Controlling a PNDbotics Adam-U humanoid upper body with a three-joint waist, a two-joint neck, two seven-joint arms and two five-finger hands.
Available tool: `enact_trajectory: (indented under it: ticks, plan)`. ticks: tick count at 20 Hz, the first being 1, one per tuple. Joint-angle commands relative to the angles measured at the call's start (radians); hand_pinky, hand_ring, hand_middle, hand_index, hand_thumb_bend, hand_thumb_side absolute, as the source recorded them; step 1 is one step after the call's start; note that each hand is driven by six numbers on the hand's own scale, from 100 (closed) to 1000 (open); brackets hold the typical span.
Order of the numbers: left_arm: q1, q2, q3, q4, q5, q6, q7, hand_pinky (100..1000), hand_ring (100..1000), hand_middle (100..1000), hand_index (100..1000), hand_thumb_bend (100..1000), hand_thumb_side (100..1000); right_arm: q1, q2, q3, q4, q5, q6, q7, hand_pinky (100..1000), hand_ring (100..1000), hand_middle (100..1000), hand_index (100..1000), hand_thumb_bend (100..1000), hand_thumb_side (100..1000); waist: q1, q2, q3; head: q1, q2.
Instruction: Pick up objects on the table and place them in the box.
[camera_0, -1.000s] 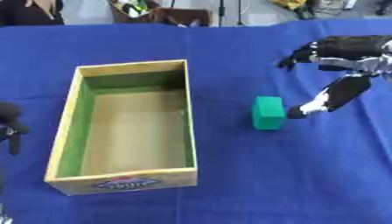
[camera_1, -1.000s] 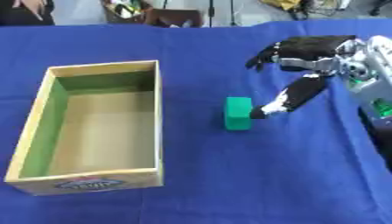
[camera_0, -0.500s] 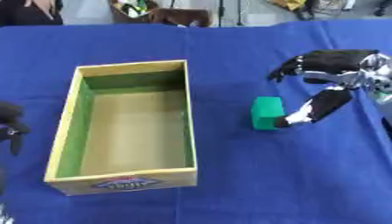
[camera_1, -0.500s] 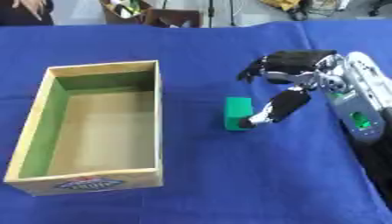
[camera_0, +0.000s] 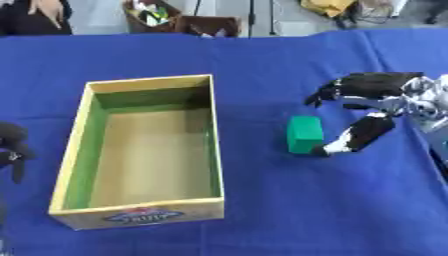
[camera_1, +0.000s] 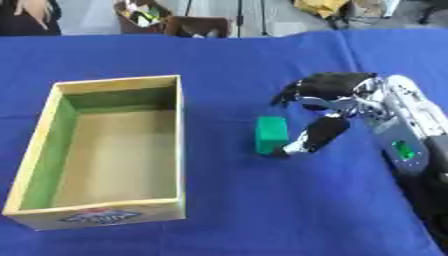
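**Right hand beside the green block, box standing empty**

A blue cloth covers the worktop (camera_0: 245, 210). On the robot's left half of it stands a wooden box (camera_0: 144, 150), its rim pale yellow, its inner walls green and its floor plain brown, with a printed label on the near outer wall. Nothing lies inside it.

To the right of the box, apart from it, a small green block (camera_0: 304, 134) sits upright on the cloth. The right hand (camera_1: 328, 107) has come in from the right side and is spread around the block's right flank: its thumb (camera_0: 357, 138) reaches low, its tip just beside or touching the block's lower right corner, while the fingers (camera_0: 337, 89) arch above and behind the block without meeting it. The hand is open and holds nothing; the block rests on the cloth.

The left hand (camera_0: 12, 145) shows at the left edge as a dark shape beside the box, and the state of its fingers cannot be told.
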Motion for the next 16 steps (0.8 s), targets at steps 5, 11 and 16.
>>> enact_trajectory:
  ticks: [5,11,16]
  plan:
    - [-0.002,0.014,-0.007,-0.021,-0.003,0.002,-0.003,100,354,481,467,100,897,-0.004,0.004,0.003,-0.012,0.047,-0.032,0.023,852,879,745,938,515,838,0.000,-0.016,-0.001,0.005,-0.012]
    - [-0.003,0.013,-0.007,-0.021,-0.005,0.002,-0.004,100,354,481,467,100,897,-0.013,0.017,0.012,-0.009,0.050,-0.019,0.004,850,876,738,935,509,851,-0.002,-0.014,-0.001,0.004,-0.012]
    - [-0.005,0.013,-0.008,-0.021,-0.005,0.002,-0.004,100,354,482,467,100,896,-0.013,0.026,0.021,0.003,0.062,-0.016,0.012,850,879,744,949,519,843,-0.002,-0.012,0.000,0.004,-0.010]
